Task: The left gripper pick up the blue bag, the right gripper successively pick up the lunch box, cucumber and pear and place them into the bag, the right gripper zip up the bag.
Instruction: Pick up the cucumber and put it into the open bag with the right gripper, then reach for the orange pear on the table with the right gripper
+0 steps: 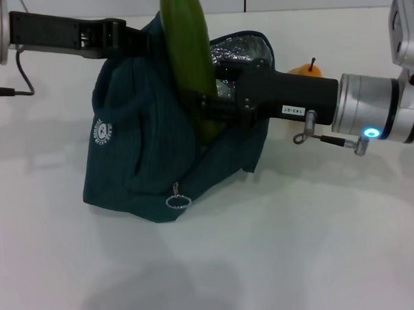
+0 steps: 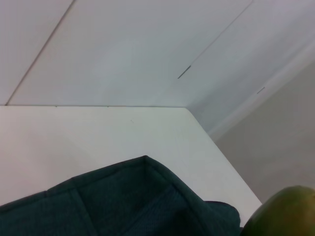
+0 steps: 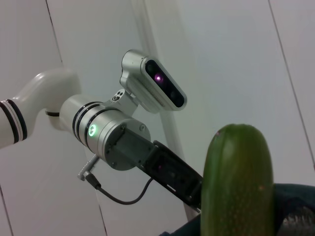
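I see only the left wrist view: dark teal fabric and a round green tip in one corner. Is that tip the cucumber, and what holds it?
Observer: Yes, it is the cucumber. The right gripper is part open around its lower part.
Operator: Is it inside the blue bag?
Observer: Only partly. It stands nearly upright with its lower end in the bag's open mouth, and most of it is above the rim.
Operator: Where is the pear?
Observer: It is on the table behind the right arm, outside the bag.
Operator: And the left gripper?
Observer: It is at the bag's upper left.
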{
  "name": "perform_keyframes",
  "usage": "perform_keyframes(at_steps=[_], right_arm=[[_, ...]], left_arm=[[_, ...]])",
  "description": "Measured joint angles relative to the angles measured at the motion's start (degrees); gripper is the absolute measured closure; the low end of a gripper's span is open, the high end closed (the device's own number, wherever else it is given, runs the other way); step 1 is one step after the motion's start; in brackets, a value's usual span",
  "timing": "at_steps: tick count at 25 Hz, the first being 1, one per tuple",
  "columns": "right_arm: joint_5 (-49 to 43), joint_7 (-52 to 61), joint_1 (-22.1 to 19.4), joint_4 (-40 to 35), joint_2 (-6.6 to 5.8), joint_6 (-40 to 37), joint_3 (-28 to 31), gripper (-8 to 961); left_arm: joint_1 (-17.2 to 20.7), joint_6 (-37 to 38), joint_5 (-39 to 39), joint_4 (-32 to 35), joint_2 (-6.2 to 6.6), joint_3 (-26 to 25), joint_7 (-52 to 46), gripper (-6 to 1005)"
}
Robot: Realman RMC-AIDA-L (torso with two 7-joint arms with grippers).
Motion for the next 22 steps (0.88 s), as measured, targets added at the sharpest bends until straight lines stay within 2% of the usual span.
perform_keyframes(at_steps=[10,13,18,22], right_arm=[[0.3,-1.1,-2.8,-1.7,-0.06,-0.9,0.5,357],[0.3,-1.6,-4.4,-2.3,-0.21,-2.0,2.3,361],[0.2,-2.0,-10.3,-2.8,-0.69,-3.3,11.2,363],[-0.1,-2.2,-15.5,-2.5,-1.56,-2.9,18.4,364]], left_arm=[[0.3,0.0,0.0,0.0,0.08,-0.1,0.0,936],[0.5,-0.1,0.0,0.0,0.36,-0.2,0.1,935],[1.4,-0.2,0.6,0.0,0.96,-2.1,0.7,934],[2.1,-0.2,0.6,-0.9,1.16,-3.2,1.7,933]])
